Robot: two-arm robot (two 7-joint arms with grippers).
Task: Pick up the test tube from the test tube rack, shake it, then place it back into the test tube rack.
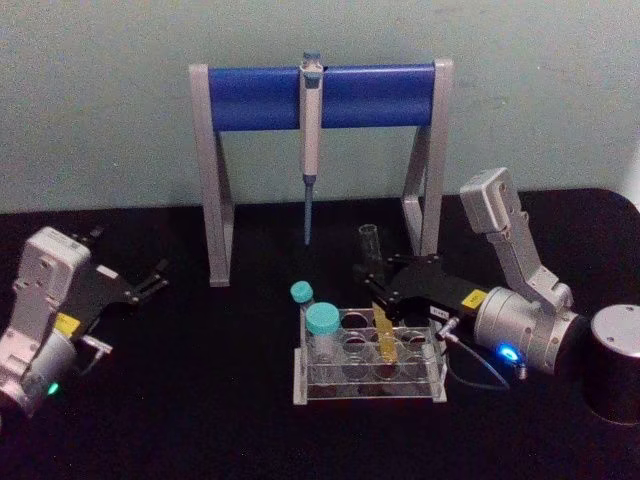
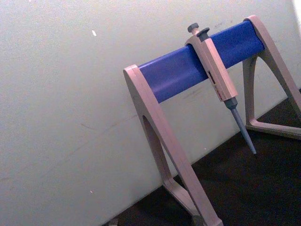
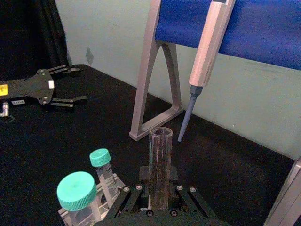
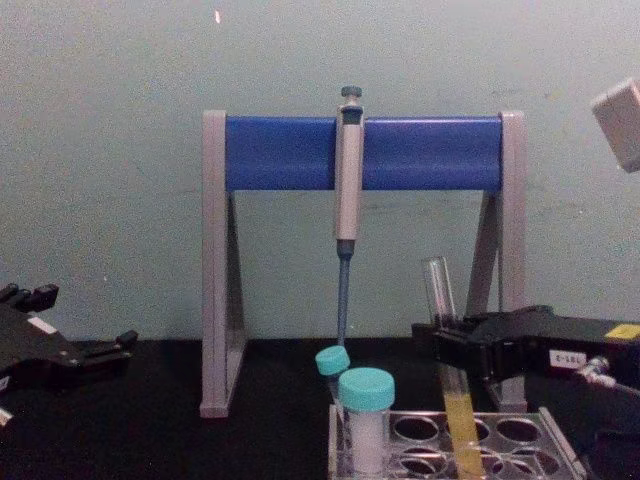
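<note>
The test tube (image 1: pixel 373 258) is a thin clear glass tube with yellow liquid low down. It leans slightly, its lower end inside a hole of the clear test tube rack (image 1: pixel 366 393). My right gripper (image 1: pixel 379 287) reaches in from the right and is shut on the test tube at mid-height, above the rack. In the chest view the test tube (image 4: pixel 438 285) rises above the right gripper (image 4: pixel 446 345), with the yellow part down in the rack (image 4: pixel 556 447). In the right wrist view the test tube (image 3: pixel 160 160) stands between the black fingers. My left gripper (image 1: pixel 153 281) rests open at the far left.
Two teal-capped vials (image 1: pixel 323 328) stand in the rack's left side. Behind it is a tall grey stand with a blue crossbar (image 1: pixel 320 96), a pipette (image 1: pixel 311 150) hanging from its middle. A black cylinder (image 1: pixel 615 366) stands at the far right.
</note>
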